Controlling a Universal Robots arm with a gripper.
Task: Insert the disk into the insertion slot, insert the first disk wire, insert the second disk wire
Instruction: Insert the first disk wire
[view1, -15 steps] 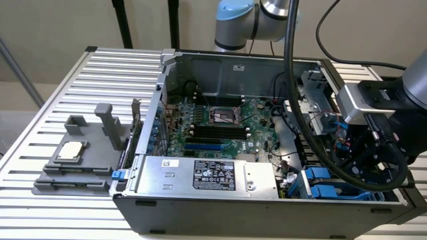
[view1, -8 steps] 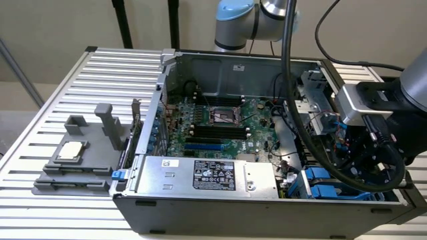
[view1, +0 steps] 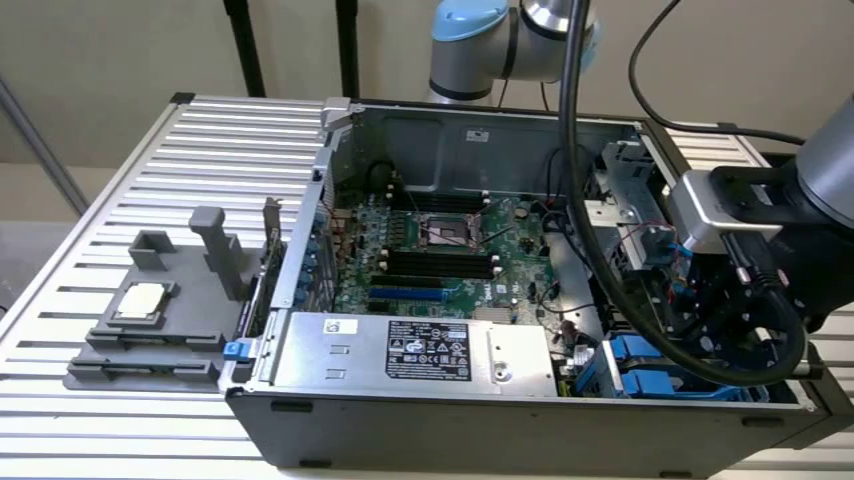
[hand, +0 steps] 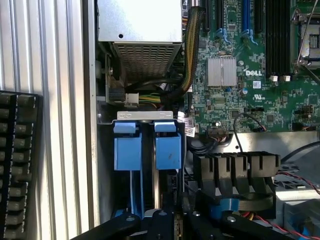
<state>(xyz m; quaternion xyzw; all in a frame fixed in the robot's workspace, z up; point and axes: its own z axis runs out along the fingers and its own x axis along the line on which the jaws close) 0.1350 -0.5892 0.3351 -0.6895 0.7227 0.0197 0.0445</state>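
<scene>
Two blue clips (hand: 147, 150) flank the drive cage (hand: 145, 117) beneath my gripper (hand: 167, 220) — hung there to line up with it, I judge (whether its jaws hold anything I cannot tell).

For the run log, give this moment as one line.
gripper: over slot | hold: cannot tell | case: open

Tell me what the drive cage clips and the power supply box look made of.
The clips look like bright blue moulded plastic, matte and smooth-edged. The power supply box looks like bare sheet metal, dull silver, with a perforated vent face and a printed label; probably steel, though that is unsure.
</scene>
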